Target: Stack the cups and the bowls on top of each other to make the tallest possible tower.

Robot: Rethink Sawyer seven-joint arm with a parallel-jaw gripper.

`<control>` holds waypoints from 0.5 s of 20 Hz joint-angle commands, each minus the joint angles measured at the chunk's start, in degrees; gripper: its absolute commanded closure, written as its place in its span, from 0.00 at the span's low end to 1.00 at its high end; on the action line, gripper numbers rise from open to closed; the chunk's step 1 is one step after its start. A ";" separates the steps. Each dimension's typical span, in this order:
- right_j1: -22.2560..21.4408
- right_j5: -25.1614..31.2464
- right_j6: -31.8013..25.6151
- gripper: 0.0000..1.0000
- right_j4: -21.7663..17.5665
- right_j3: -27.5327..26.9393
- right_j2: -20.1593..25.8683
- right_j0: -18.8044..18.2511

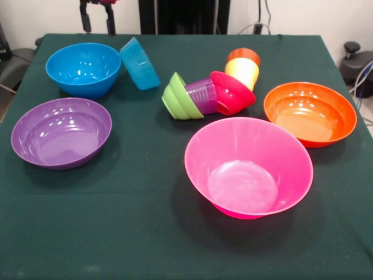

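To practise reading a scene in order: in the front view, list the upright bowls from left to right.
Purple bowl → blue bowl → pink bowl → orange bowl. The small blue bowl, tipped against the blue one, and the toppled pile are left out.

Gripper point(97, 22) at upper left of the frame, two slim black fingers point(86, 21) with rounded tips, a glimpse of red housing above them (cut off by the top edge), wide black pedestal column point(183, 16) at top centre
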 commanded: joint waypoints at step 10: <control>-3.75 -12.27 5.89 0.00 -7.91 4.21 -8.52 7.36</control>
